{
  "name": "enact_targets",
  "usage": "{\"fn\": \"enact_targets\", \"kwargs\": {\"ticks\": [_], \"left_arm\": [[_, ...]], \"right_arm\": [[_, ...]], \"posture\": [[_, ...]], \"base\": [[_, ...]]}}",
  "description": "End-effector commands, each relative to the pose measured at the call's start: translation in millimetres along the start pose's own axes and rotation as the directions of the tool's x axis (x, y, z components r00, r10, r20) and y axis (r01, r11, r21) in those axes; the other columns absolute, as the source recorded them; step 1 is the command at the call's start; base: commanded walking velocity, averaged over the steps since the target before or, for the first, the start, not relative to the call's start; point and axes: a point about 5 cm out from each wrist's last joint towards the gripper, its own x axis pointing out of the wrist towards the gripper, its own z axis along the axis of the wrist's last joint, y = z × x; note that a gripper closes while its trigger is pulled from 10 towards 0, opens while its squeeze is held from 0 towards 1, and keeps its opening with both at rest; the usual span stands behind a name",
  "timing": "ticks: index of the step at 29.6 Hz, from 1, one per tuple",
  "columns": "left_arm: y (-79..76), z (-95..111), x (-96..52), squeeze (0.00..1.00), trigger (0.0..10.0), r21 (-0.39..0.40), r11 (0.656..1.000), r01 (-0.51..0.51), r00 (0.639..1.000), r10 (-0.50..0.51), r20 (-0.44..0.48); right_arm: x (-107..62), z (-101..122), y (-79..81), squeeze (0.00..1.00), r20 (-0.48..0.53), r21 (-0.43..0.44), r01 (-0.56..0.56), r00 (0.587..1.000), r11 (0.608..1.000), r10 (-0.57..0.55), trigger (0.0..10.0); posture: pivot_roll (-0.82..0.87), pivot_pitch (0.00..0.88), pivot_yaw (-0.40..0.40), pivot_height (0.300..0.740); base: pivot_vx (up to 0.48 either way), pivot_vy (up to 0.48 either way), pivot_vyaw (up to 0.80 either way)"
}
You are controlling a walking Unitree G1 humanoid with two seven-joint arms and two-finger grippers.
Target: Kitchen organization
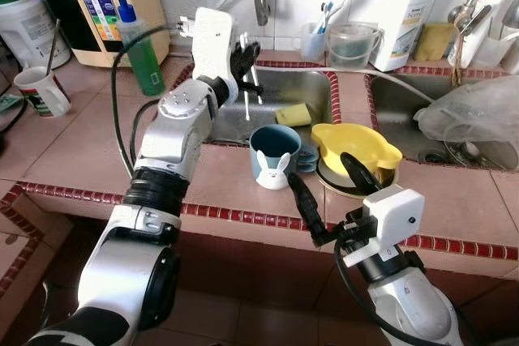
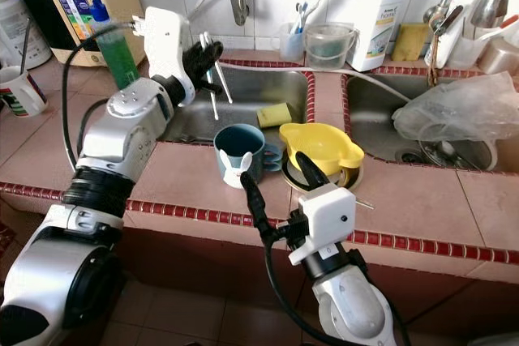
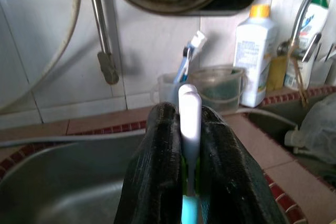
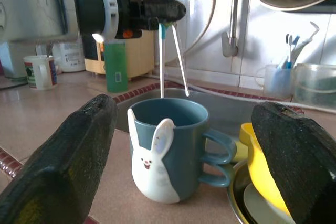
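Observation:
My left gripper [image 1: 245,53] is raised over the left sink basin [image 1: 312,91], shut on two thin white handles [image 1: 253,83] that hang down from it. The left wrist view has the white handles [image 3: 189,106] clamped between its black fingers [image 3: 157,156]. A blue mug with a white rabbit [image 1: 274,155] stands upright on the tiled counter by the sink's front edge. My right gripper [image 1: 319,167] is open well above the counter just in front of the mug [image 4: 168,156], one finger on each side of it and not touching. A yellow jug [image 1: 353,151] sits on plates right of the mug.
A yellow sponge [image 1: 293,114] lies in the left basin. A green bottle [image 1: 142,58] and a white mug [image 1: 42,91] stand on the counter at left. A toothbrush cup [image 1: 314,38], clear tub [image 1: 353,44] and detergent bottle [image 1: 405,18] line the back. A plastic bag [image 1: 474,107] fills the right basin.

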Motion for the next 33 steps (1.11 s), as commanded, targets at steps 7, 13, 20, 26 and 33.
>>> {"fn": "enact_targets", "kwargs": {"ticks": [7, 13, 20, 26, 33], "left_arm": [[-1.7, -10.7, 4.9, 0.00, 10.0, 0.011, 1.000, 0.004, 1.000, -0.003, -0.029], [-6.0, -12.1, 8.2, 0.00, 10.0, 0.015, 0.999, 0.042, 0.999, -0.042, -0.031], [-7.1, -12.0, 12.4, 0.00, 10.0, 0.026, 0.997, 0.066, 0.997, -0.066, -0.029], [-7.3, -13.5, 15.0, 0.00, 10.0, 0.030, 0.996, 0.080, 0.996, -0.079, -0.039], [-8.0, -18.9, 14.7, 0.00, 10.0, 0.051, 0.993, 0.105, 0.993, -0.102, -0.059]], "right_arm": [[-7.9, 8.9, 6.3, 0.00, 0.015, 0.035, 0.022, 1.000, 0.999, -0.023, 10.0], [-16.9, 15.2, 10.1, 0.00, 0.010, 0.079, 0.063, 0.998, 0.995, -0.064, 10.0], [-24.3, 18.7, 14.8, 0.00, -0.006, 0.092, 0.076, 0.997, 0.993, -0.076, 10.0], [-28.7, 21.0, 18.8, 0.00, -0.019, 0.104, 0.080, 0.997, 0.991, -0.079, 10.0], [-33.6, 24.6, 19.7, 0.00, -0.025, 0.116, 0.109, 0.994, 0.987, -0.107, 10.0]], "posture": [[-0.27, 0.110, 0.088, 0.711], [-0.29, 0.142, 0.100, 0.711], [-0.30, 0.154, 0.105, 0.711], [-0.32, 0.164, 0.107, 0.711], [-0.33, 0.169, 0.110, 0.711]], "base": [[0.000, 0.000, 0.00], [0.000, 0.000, 0.00], [0.000, 0.000, 0.00], [0.000, 0.000, 0.00], [0.000, 0.000, 0.00]]}}
